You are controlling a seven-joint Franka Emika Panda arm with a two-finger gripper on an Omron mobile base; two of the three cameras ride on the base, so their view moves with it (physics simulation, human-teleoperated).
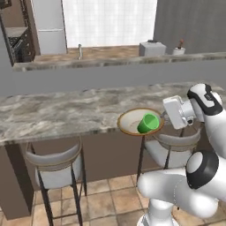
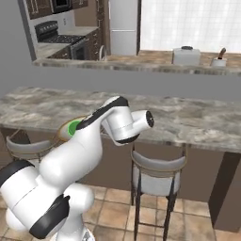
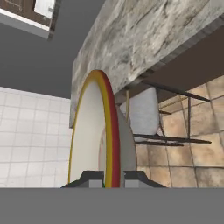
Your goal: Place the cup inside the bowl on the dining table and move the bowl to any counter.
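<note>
The tan-rimmed bowl (image 1: 132, 122) is held in the air by my gripper, off the dining table (image 1: 66, 112). The green cup (image 1: 148, 123) lies tilted inside it. My gripper (image 1: 163, 116) is at the bowl's right rim, shut on it. In the hand view the bowl (image 3: 94, 131) appears edge-on, its rim pinched between my two fingertips (image 3: 91, 178) where the gripper (image 3: 107, 178) closes. From the right base view my arm covers most of the bowl (image 2: 62, 133); a patch of the cup (image 2: 74, 128) peeks out.
Two stools (image 1: 55, 165) (image 1: 176, 145) stand tucked under the table's front, over a tiled floor. Behind the table runs a raised grey ledge, then a counter (image 1: 106, 53) with a white appliance (image 1: 152, 48). A stove (image 2: 52, 30) and fridge (image 2: 123, 28) stand at the back.
</note>
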